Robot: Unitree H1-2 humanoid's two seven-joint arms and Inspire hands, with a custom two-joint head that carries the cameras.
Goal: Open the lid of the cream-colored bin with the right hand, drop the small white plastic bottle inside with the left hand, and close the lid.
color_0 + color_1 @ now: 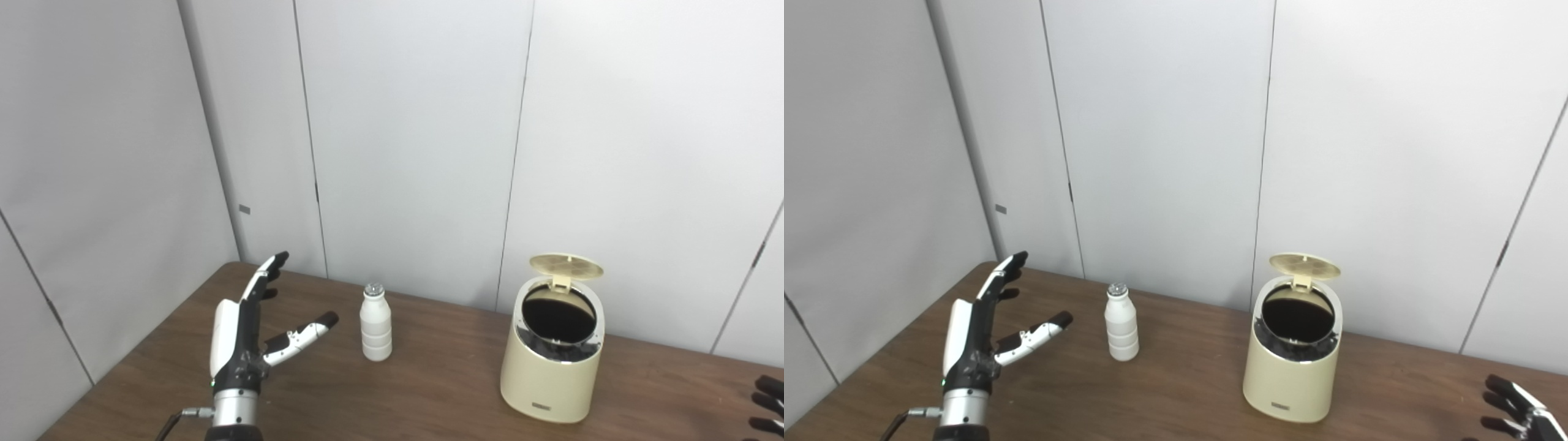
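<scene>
The small white plastic bottle [376, 324] stands upright on the brown table [429, 392], left of the cream-colored bin [554, 361]. The bin's lid [566, 265] stands open at its back, showing the dark inside. My left hand [245, 331] is open, fingers up and thumb out toward the bottle, a hand's width to its left, not touching it. My right hand [1516, 407] is open and empty at the lower right edge, well clear of the bin, only partly in view.
White wall panels [404, 135] stand close behind the table's far edge. The table's left edge runs diagonally past my left arm.
</scene>
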